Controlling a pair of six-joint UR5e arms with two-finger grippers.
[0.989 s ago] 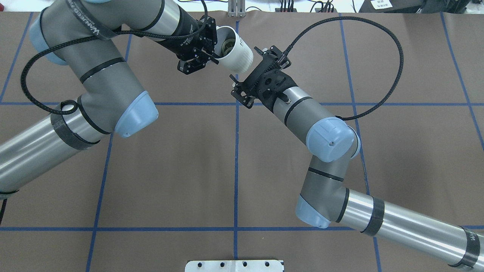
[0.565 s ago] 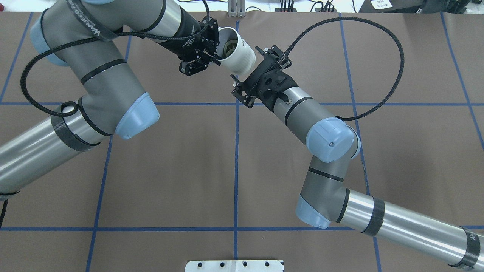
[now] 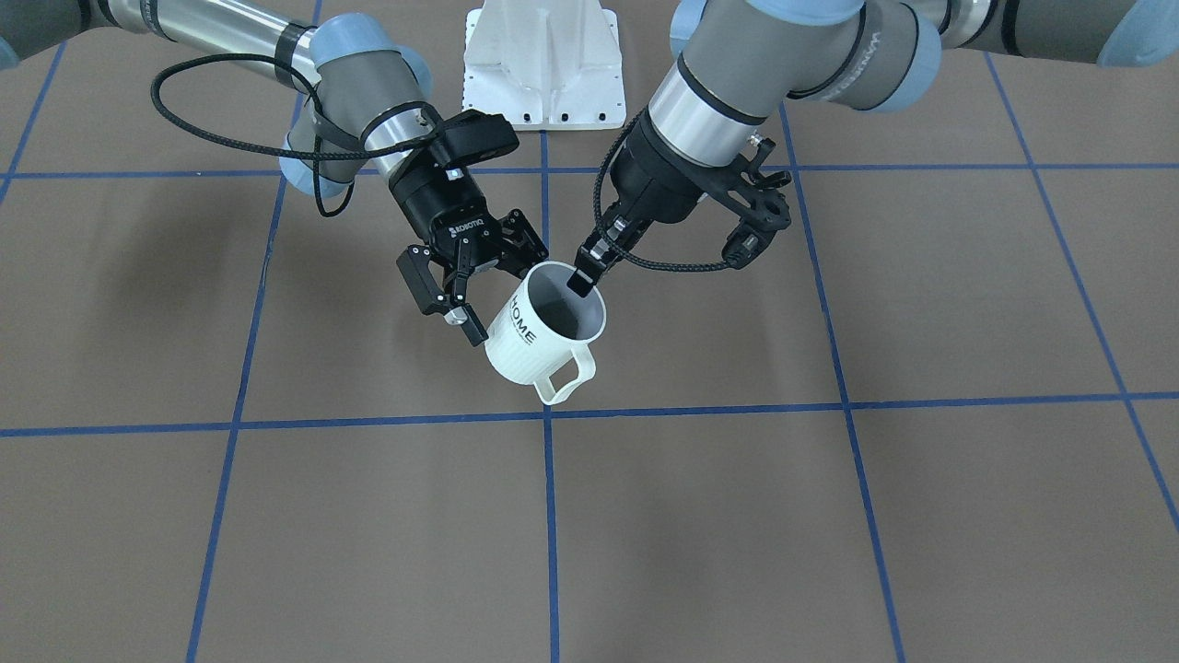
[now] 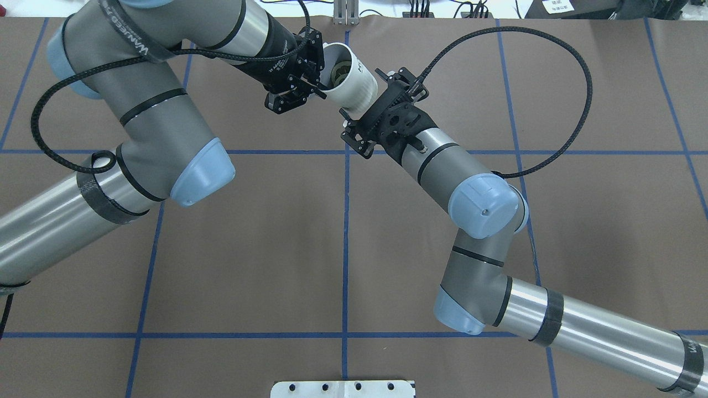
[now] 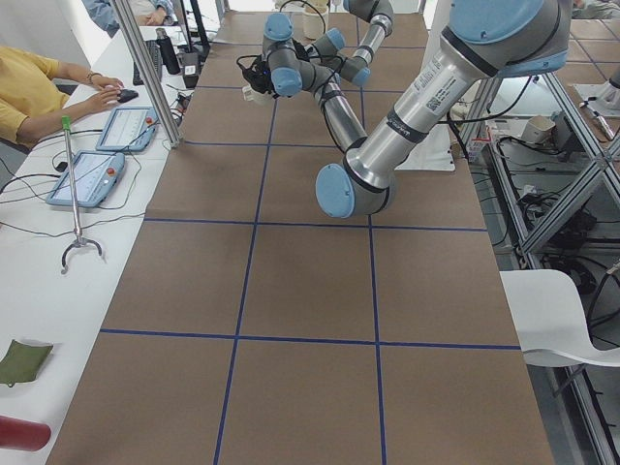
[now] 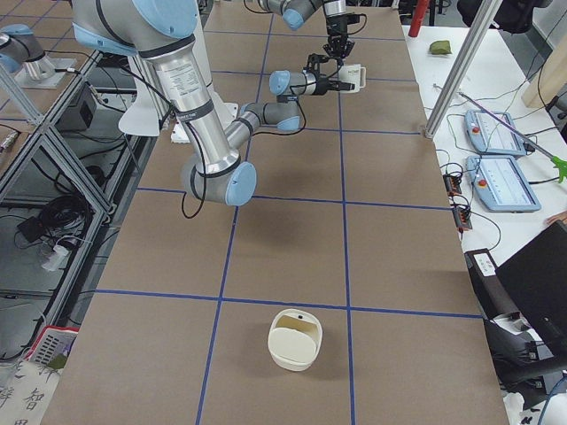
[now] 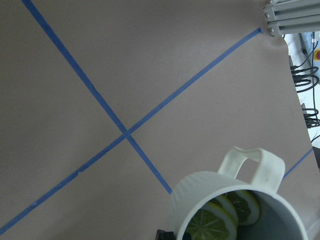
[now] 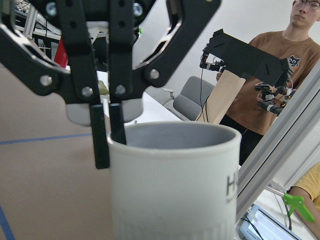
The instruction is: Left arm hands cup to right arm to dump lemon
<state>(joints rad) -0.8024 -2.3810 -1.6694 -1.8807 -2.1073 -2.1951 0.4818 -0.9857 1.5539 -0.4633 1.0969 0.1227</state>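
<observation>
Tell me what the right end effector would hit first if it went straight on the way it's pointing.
The cup: its white side sits directly ahead of the open right end effector and fills the lower middle of the right wrist view. The left end effector pinches its rim. The gap is hard to judge.

lemon (image 7: 210,226): partly behind the cup (image 7: 197,197) wall and cut off at 6 o'clock in the left wrist view; unseen from the front.
cup base: below the right wrist view's edge.
"HOME" print (image 8: 231,186): only "H" shows there.
right pincer (image 4: 365,95): contact with the cup unclear.
side views: grips too small to tell.
</observation>
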